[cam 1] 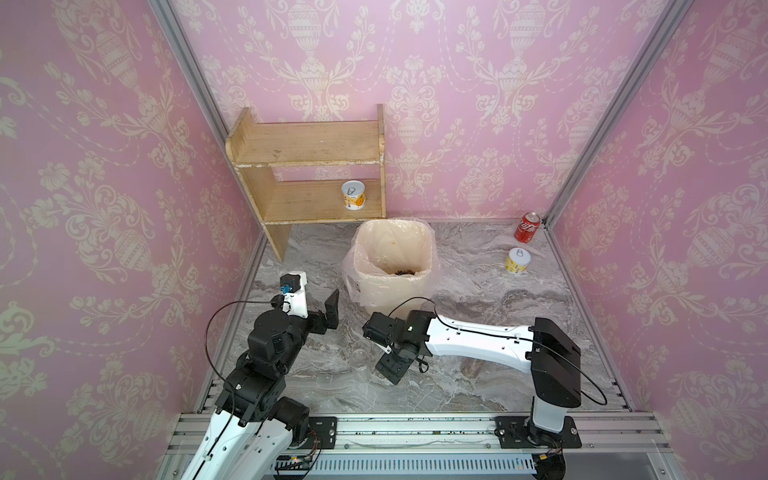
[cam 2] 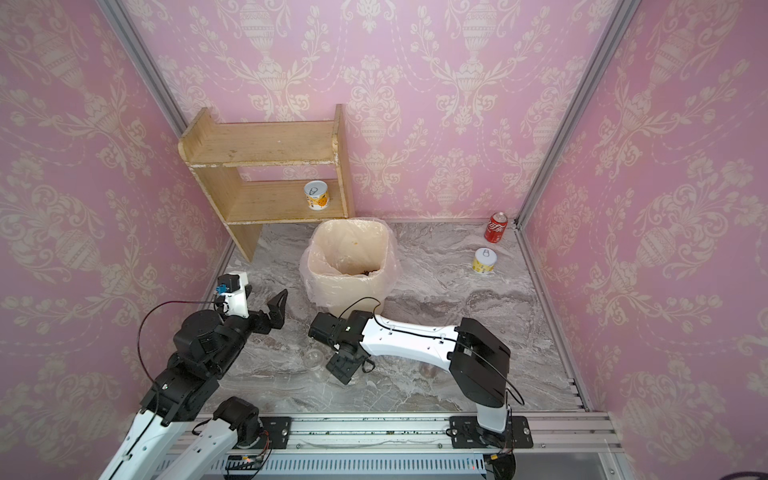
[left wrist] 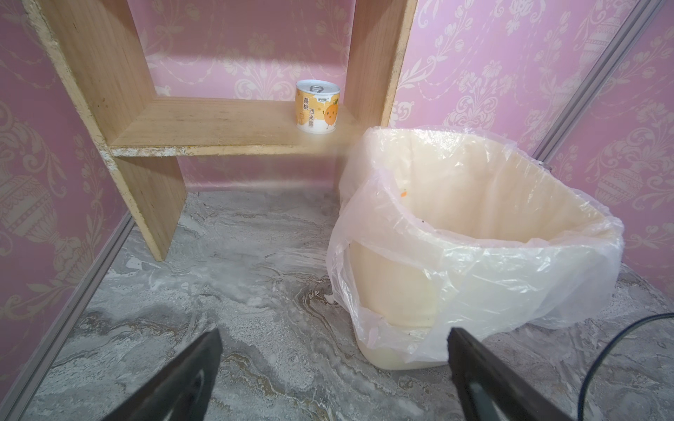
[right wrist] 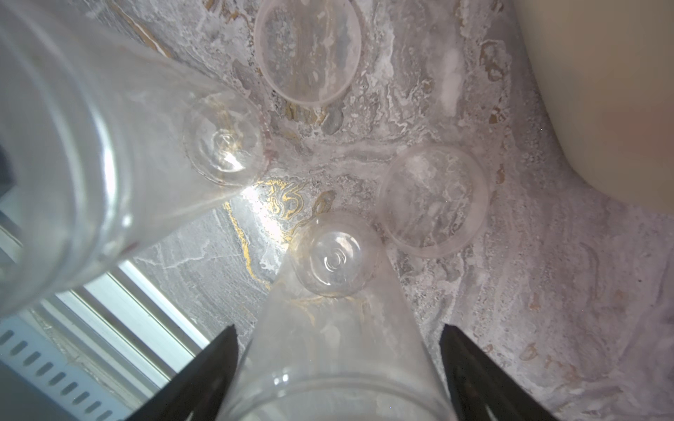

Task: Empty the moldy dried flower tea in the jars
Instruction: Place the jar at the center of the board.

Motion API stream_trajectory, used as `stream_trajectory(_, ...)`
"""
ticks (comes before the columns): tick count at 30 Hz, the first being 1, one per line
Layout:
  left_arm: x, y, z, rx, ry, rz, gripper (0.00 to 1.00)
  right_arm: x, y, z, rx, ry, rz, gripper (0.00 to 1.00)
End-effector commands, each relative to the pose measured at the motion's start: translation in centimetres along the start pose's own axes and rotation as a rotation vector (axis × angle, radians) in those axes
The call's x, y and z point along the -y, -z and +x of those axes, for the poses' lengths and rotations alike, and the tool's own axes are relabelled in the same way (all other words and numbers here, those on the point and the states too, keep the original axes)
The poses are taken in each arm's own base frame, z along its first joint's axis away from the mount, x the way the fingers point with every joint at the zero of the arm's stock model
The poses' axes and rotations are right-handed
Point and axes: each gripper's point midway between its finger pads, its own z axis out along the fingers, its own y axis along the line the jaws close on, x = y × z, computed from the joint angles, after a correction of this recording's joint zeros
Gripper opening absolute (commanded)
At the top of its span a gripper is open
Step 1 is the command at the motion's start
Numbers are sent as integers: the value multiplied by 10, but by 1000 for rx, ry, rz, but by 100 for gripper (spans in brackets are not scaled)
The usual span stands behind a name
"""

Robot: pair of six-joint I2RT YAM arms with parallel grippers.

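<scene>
Two empty clear jars stand upright near the table's front. In the right wrist view one jar [right wrist: 335,328] stands between the fingers of my right gripper [right wrist: 335,330], which is open, with a gap on each side. The other jar [right wrist: 80,138] is beside it. Two clear lids [right wrist: 308,51] [right wrist: 434,200] lie flat on the marble. In both top views the right gripper [cam 1: 376,347] [cam 2: 332,353] points down over a jar [cam 1: 360,360] [cam 2: 313,358]. Dark dried flower tea [cam 1: 403,272] lies in the bin. My left gripper [left wrist: 333,350] [cam 1: 331,311] is open and empty, left of the bin.
A cream bin [cam 1: 430,249] [left wrist: 394,291] lined with a plastic bag stands mid-table. The wooden shelf [cam 1: 307,145] at the back left holds a yellow-white tin [cam 1: 353,194]. Another tin [cam 1: 518,261] and a red cola can [cam 1: 528,227] stand at the back right.
</scene>
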Motion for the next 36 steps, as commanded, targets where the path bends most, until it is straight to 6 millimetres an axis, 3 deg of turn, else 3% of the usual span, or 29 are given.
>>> stream_trajectory(1, -4, 2, 6, -9, 12, -17, 99, 5, 4, 0, -14, -15, 12, 91)
stream_trajectory(5, -5, 5, 4, -1, 9, -20, 99, 7, 32, -14, 57, -19, 4, 94)
stream_trajectory(12, 2, 11, -3, 30, -2, 25, 99, 23, 112, -25, 249, -59, 19, 96)
stream_trajectory(15, 18, 13, -8, 52, -9, 122, 99, 40, 149, -20, 344, -119, 35, 98)
stream_trajectory(19, 60, 21, -14, 94, -16, 367, 99, 72, 187, 1, 434, -256, 57, 100)
stream_trajectory(24, 94, 28, -10, 103, -6, 587, 99, 115, 199, 48, 396, -434, 147, 100)
stream_trajectory(27, 107, 30, -3, 82, -1, 671, 99, 130, 198, 79, 331, -502, 198, 100)
stream_trajectory(31, 117, 34, 2, 75, -8, 725, 99, 139, 193, 115, 262, -587, 223, 100)
stream_trajectory(36, 122, 34, 10, 50, -2, 747, 99, 140, 177, 142, 167, -635, 208, 99)
